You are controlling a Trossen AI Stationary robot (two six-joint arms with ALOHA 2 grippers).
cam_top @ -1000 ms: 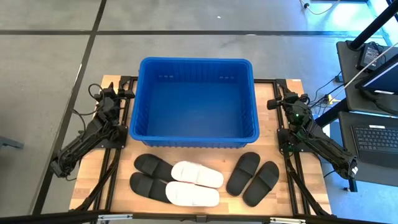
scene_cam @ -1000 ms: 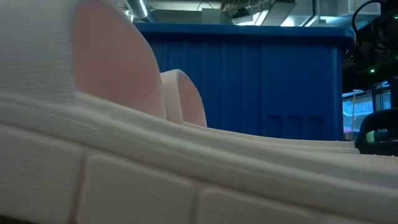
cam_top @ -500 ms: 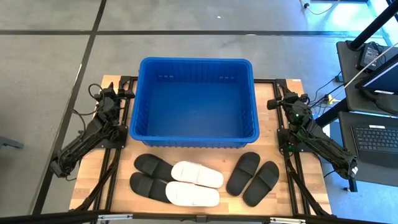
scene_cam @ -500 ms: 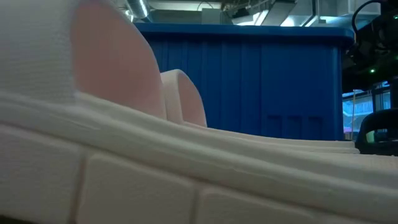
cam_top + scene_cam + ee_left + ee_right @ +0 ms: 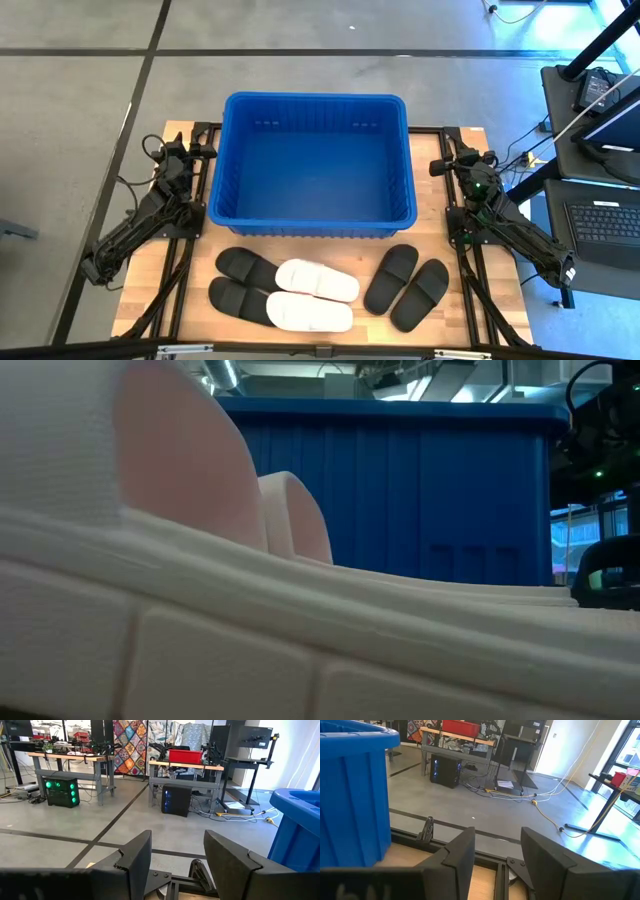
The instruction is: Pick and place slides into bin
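Beside the bin (image 5: 312, 108), both tools parted, empty; white slide (image 5: 200, 650) blocking the low view

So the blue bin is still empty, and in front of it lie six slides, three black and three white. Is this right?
Not quite. The bin is empty and six slides lie in front of it, but the high view shows four black and two white: a black pair on the left, the white pair beside it, and another black pair on the right.
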